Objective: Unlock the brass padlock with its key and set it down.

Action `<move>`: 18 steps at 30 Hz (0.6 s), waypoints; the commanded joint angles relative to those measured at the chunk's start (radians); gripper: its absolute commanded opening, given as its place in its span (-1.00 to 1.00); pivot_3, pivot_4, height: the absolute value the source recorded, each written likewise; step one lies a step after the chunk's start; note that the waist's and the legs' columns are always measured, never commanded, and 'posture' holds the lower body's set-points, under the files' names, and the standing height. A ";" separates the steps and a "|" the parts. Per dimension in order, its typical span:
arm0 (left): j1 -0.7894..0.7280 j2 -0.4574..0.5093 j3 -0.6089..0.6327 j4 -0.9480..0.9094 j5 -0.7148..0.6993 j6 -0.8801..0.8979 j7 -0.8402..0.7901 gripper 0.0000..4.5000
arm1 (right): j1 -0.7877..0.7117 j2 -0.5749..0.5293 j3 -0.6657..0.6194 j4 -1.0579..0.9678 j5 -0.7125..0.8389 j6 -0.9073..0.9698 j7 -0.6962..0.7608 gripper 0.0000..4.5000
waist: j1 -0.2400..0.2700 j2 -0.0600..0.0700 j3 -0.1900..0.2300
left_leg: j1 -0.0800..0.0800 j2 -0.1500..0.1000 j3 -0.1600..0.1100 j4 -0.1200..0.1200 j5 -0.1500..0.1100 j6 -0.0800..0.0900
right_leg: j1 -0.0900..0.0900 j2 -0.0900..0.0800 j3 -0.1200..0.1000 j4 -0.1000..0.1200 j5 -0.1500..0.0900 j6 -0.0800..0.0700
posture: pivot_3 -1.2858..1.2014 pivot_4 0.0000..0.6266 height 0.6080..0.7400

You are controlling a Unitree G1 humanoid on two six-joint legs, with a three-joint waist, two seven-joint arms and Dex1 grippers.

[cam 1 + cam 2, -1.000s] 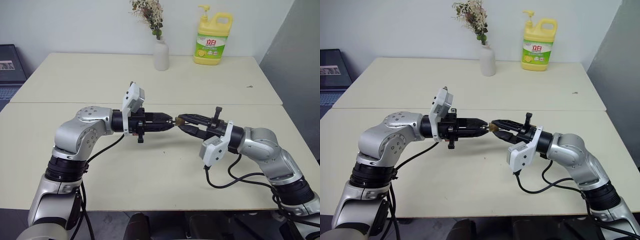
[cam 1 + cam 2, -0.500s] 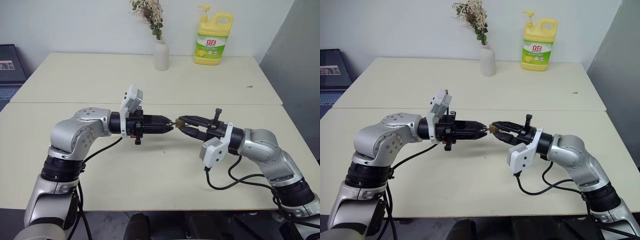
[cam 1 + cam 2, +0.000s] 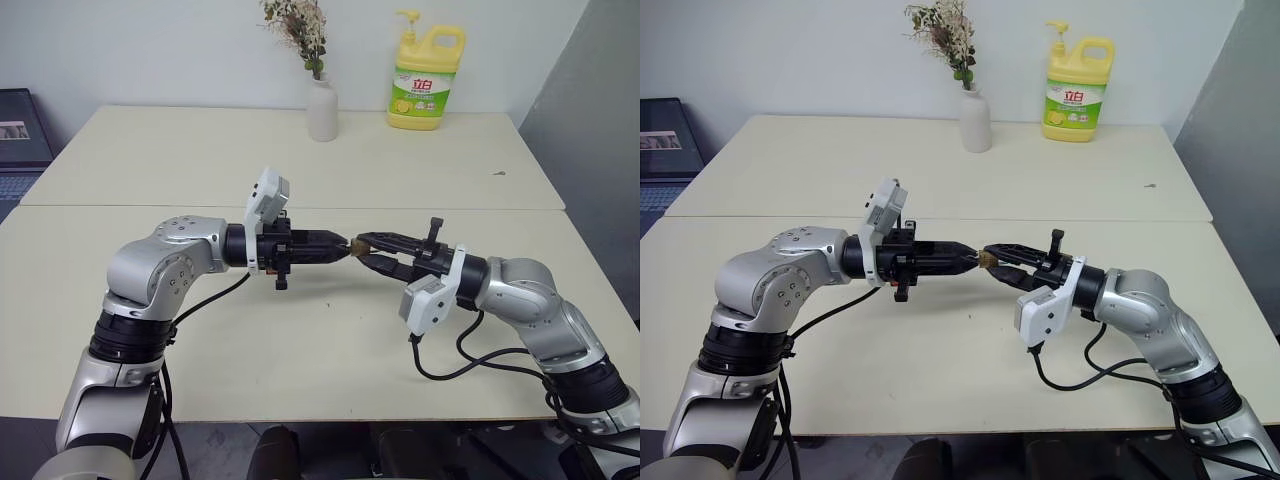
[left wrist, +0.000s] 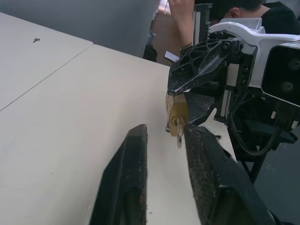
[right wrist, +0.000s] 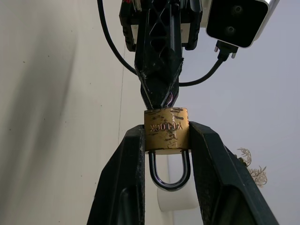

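Brass padlock (image 5: 166,130) is clamped in my right pincer (image 3: 362,246), above the counter (image 3: 330,330). Its key (image 4: 179,136) sits in the keyhole; my left pincer (image 4: 164,140) brackets it, grip undetermined.

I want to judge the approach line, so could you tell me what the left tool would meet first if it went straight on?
Most likely the key sticking out of the brass padlock, held just ahead by the right tool.

Brass padlock (image 5: 166,130): golden-yellow body, scuffed, silvery shackle. Key (image 4: 179,136): silvery. Both grippers' fingers (image 5: 123,187): black. Table (image 3: 330,340): pale cream. Bottle (image 3: 426,78): yellow, green-white label. Vase (image 3: 321,108): white.
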 commanded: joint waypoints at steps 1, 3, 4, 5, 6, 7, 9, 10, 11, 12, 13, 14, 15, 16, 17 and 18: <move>-0.023 -0.002 0.030 -0.019 -0.017 -0.004 0.000 -1.00 | -0.003 0.001 -0.009 -0.031 0.026 0.003 0.002 -0.58 | 0.000 0.000 0.000 | 0.000 0.000 0.000 0.000 0.000 0.000 | 0.000 0.000 0.000 0.000 0.000 0.000 | 0.03 -0.52 1.00; -0.022 0.000 0.025 -0.020 -0.012 -0.011 -0.001 -1.00 | -0.003 0.001 -0.008 -0.032 0.026 0.004 0.002 -0.58 | 0.000 0.000 0.000 | 0.000 0.000 0.000 0.000 0.000 0.000 | 0.000 0.000 0.000 0.000 0.000 0.000 | 0.03 -0.52 1.00; -0.022 0.000 0.023 -0.020 -0.011 -0.014 -0.002 -1.00 | -0.002 0.001 -0.007 -0.032 0.027 0.005 0.003 -0.58 | 0.000 0.000 0.000 | 0.000 0.000 0.000 0.000 0.000 0.000 | 0.000 0.000 0.000 0.000 0.000 0.000 | 0.03 -0.52 1.00; -0.021 -0.001 0.023 -0.021 -0.010 -0.015 -0.002 -1.00 | -0.002 0.001 -0.007 -0.033 0.027 0.006 0.003 -0.58 | 0.000 0.000 0.000 | 0.000 0.000 0.000 0.000 0.000 0.000 | 0.000 0.000 0.000 0.000 0.000 0.000 | 0.03 -0.52 1.00; -0.020 0.000 0.020 -0.022 -0.006 -0.022 -0.005 -1.00 | -0.002 0.001 -0.007 -0.033 0.027 0.006 0.003 -0.58 | 0.000 0.000 0.000 | 0.000 0.000 0.000 0.000 0.000 0.000 | 0.000 0.000 0.000 0.000 0.000 0.000 | 0.03 -0.52 1.00; -0.019 0.003 0.014 -0.025 0.003 -0.032 -0.010 -1.00 | -0.002 0.001 -0.007 -0.033 0.027 0.007 0.004 -0.58 | 0.000 0.000 0.000 | 0.000 0.000 0.000 0.000 0.000 0.000 | 0.000 0.000 0.000 0.000 0.000 0.000 | 0.03 -0.52 1.00; -0.015 0.005 0.006 -0.029 0.018 -0.056 -0.018 -1.00 | -0.002 0.001 -0.006 -0.033 0.029 0.008 0.004 -0.58 | 0.000 0.000 0.000 | 0.000 0.000 0.000 0.000 0.000 0.000 | 0.000 0.000 0.000 0.000 0.000 0.000 | 0.03 -0.52 1.00; -0.014 0.004 0.006 -0.030 0.021 -0.063 -0.020 -1.00 | -0.002 0.001 -0.006 -0.033 0.029 0.009 0.005 -0.58 | 0.000 0.000 0.000 | 0.000 0.000 0.000 0.000 0.000 0.000 | 0.000 0.000 0.000 0.000 0.000 0.000 | 0.03 -0.52 1.00; -0.010 0.010 -0.003 -0.035 0.038 -0.085 -0.032 -1.00 | -0.002 0.002 -0.006 -0.034 0.031 0.012 0.005 -0.58 | 0.000 0.000 0.000 | 0.000 0.000 0.000 0.000 0.000 0.000 | 0.000 0.000 0.000 0.000 0.000 0.000 | 0.03 -0.52 1.00; -0.004 0.013 -0.007 -0.040 0.048 -0.103 -0.040 -1.00 | -0.001 0.003 -0.006 -0.034 0.034 0.016 0.006 -0.58 | 0.000 0.000 0.000 | 0.000 0.000 0.000 0.000 0.000 0.000 | 0.000 0.000 0.000 0.000 0.000 0.000 | 0.03 -0.52 1.00; 0.002 0.018 -0.010 -0.048 0.063 -0.129 -0.051 -1.00 | 0.000 0.005 -0.006 -0.036 0.038 0.022 0.007 -0.58 | 0.000 0.000 0.000 | 0.000 0.000 0.000 0.000 0.000 0.000 | 0.000 0.000 0.000 0.000 0.000 0.000 | 0.03 -0.52 1.00; 0.010 0.022 -0.015 -0.056 0.082 -0.163 -0.061 -1.00 | 0.001 0.007 -0.006 -0.038 0.041 0.027 0.007 -0.58 | 0.000 0.000 0.000 | 0.000 0.000 0.000 0.000 0.000 0.000 | 0.000 0.000 0.000 0.000 0.000 0.000 | 0.03 -0.52 1.00; 0.014 0.024 -0.018 -0.059 0.094 -0.186 -0.067 -1.00 | 0.001 0.009 -0.006 -0.040 0.044 0.030 0.008 -0.58 | 0.000 0.000 0.000 | 0.000 0.000 0.000 0.000 0.000 0.000 | 0.000 0.000 0.000 0.000 0.000 0.000 | 0.03 -0.52 1.00; 0.017 0.020 -0.014 -0.063 0.101 -0.207 -0.067 -1.00 | 0.001 0.011 -0.006 -0.040 0.046 0.033 0.009 -0.58 | 0.000 0.000 0.000 | 0.000 0.000 0.000 0.000 0.000 0.000 | 0.000 0.000 0.000 0.000 0.000 0.000 | 0.03 -0.52 1.00; 0.018 0.019 -0.015 -0.065 0.110 -0.230 -0.073 -1.00 | 0.001 0.012 -0.006 -0.041 0.047 0.035 0.009 -0.58 | 0.000 0.000 0.000 | 0.000 0.000 0.000 0.000 0.000 0.000 | 0.000 0.000 0.000 0.000 0.000 0.000 | 0.03 -0.52 1.00; 0.019 0.019 -0.016 -0.066 0.122 -0.255 -0.077 -1.00 | 0.000 0.014 -0.006 -0.041 0.049 0.038 0.010 -0.58 | 0.001 0.000 0.000 | 0.000 0.000 0.000 0.000 0.000 0.000 | 0.000 0.000 0.000 0.000 0.000 0.000 | 0.03 -0.52 1.00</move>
